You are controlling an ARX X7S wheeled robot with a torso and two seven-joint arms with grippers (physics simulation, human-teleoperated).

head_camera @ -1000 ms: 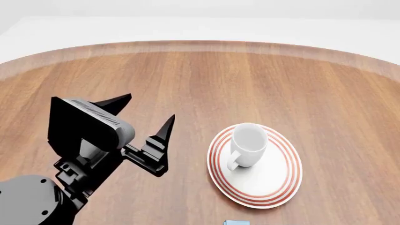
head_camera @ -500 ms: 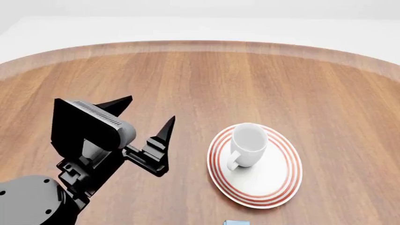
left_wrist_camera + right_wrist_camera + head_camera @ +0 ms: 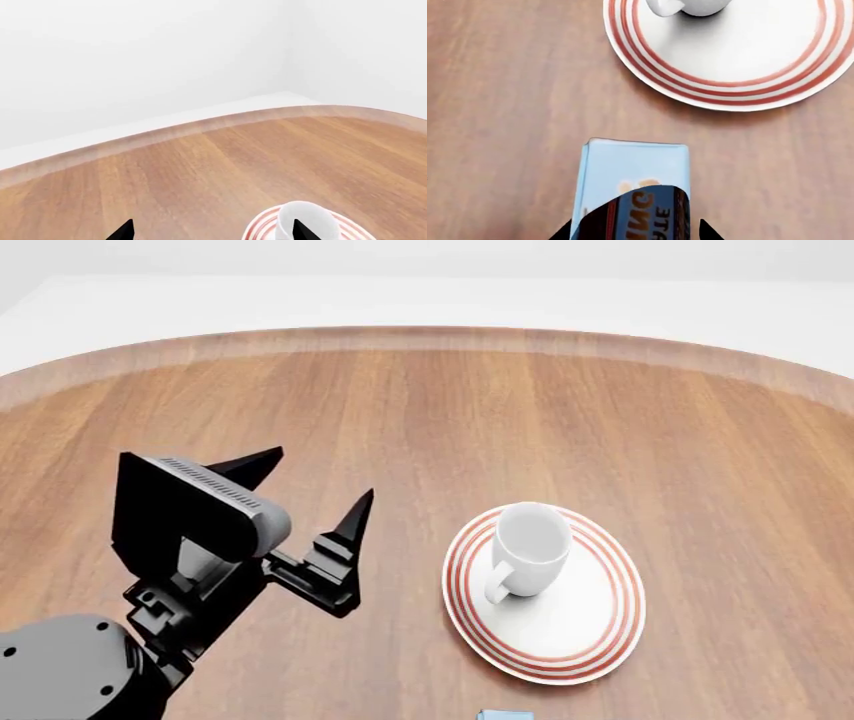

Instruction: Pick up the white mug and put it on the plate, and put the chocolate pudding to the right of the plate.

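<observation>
The white mug (image 3: 531, 548) already stands on the plate (image 3: 587, 640) — half done. The chocolate pudding (image 3: 634, 175) lies just near the plate's edge, between my right pincer (image 3: 635, 231) tips; whether they clamp it, I cannot tell. My left pincer (image 3: 320, 490) hangs apart — empty, beside the plate.

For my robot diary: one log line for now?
mug: on plate | pudding: near plate, under right tool | left tool: open, empty

Counter (image 3: 441, 410): brown wood grain, curved pale far edge.
Plate (image 3: 587, 640): red-ringed, flat on the counter.
Pudding carton (image 3: 634, 172): light-blue face up, on the counter just beside the plate's near rim.
</observation>
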